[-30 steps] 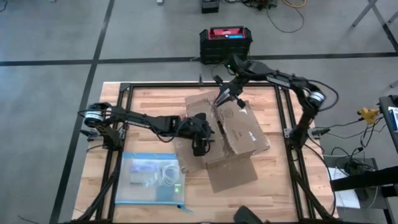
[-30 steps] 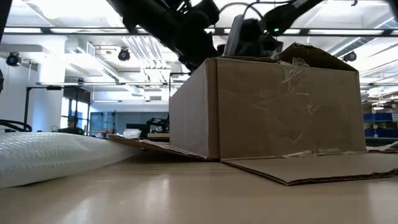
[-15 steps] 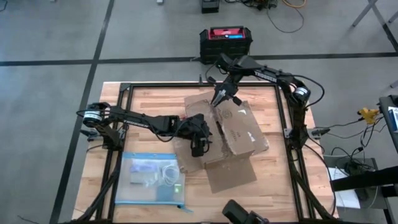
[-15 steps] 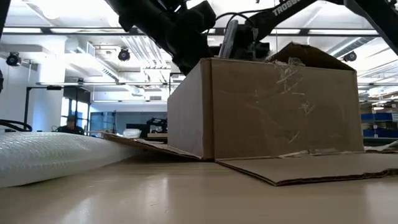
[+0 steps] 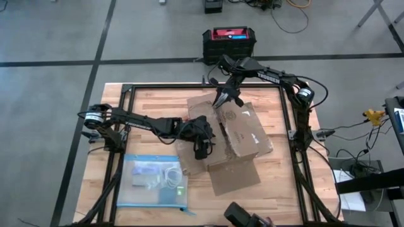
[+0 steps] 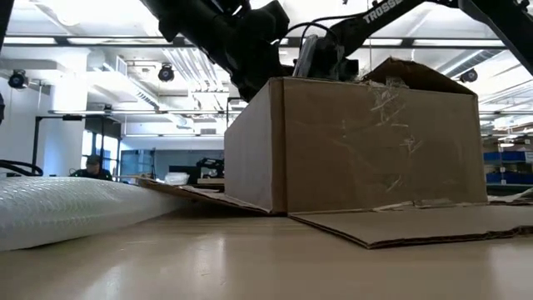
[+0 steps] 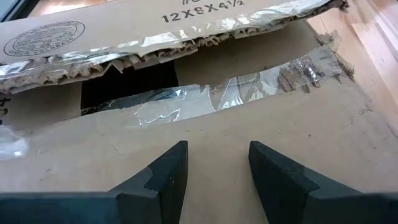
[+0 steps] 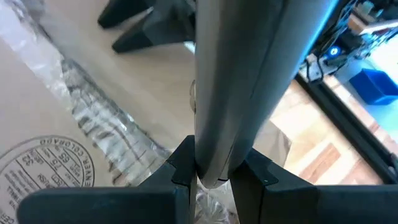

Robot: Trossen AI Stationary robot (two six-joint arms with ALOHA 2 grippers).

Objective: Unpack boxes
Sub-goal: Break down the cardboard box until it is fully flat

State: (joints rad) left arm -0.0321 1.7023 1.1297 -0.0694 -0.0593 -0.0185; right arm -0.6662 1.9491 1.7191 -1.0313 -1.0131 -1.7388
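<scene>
Centrally on the table stands the cardboard box; left gripper, fingers spread, hovers over its left flap; right gripper pinches a grey flat object at its far edge.

My box sits just right of the table's middle, a plain brown corrugated carton skewed to the table's edges. Its flaps are thrown open: one lies flat on the wood toward six o'clock, another spreads toward nine, a far one stands up toward twelve. Torn clear tape crinkles along the flap edges, beside a round printed stamp.
</scene>
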